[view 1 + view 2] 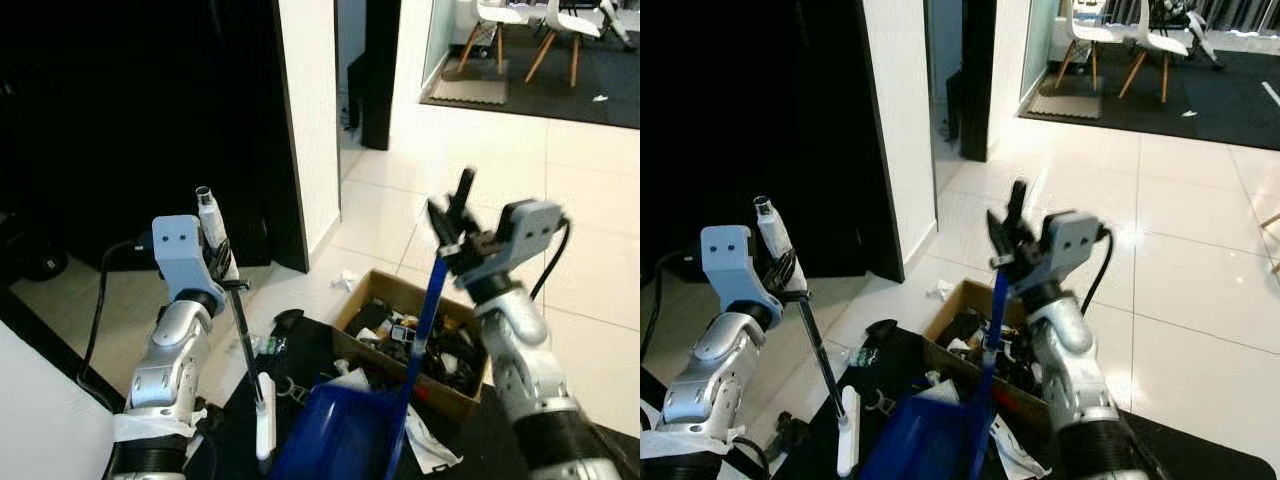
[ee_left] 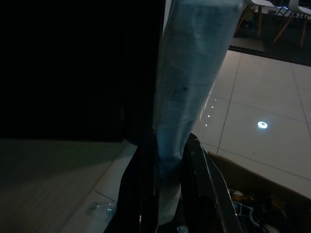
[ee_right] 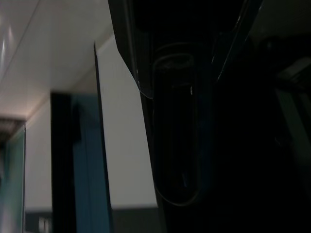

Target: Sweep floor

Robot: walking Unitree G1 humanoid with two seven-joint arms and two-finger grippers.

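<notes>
Blue dustpan (image 1: 345,430) hangs low in front of the robot, its long blue handle (image 1: 425,310) clenched in the right gripper (image 1: 452,228) up top. Left gripper (image 1: 218,258) is clamped on the broom (image 1: 243,345), thin black shaft w/ a pale grip end poking above the fingers; the white lower part sits just left of the pan. Left wrist view backs this up: pale shaft pinned between the black fingers (image 2: 204,170).

Landmark = cardboard box (image 1: 375,290), full of dark junk & cables. Pan sits right at the box's near side, touching or nearly so, can't tell which. A crumpled white scrap (image 1: 345,281) lies on the tile just beyond the box's far-left corner. More white paper (image 1: 425,440) lies just near-right of the pan, and a dark mat (image 1: 300,345) w/ small bits runs left of the box under the tools.

Progress, as a guess: both tools are in hand, so pickup's done, but the sweeping proper looks barely begun. Debris is on the floor around the box, and pan contents aren't visible, so can't say if anything's been collected. Left to do: gather the scrap & paper bits into the pan, then tip them out.
</notes>
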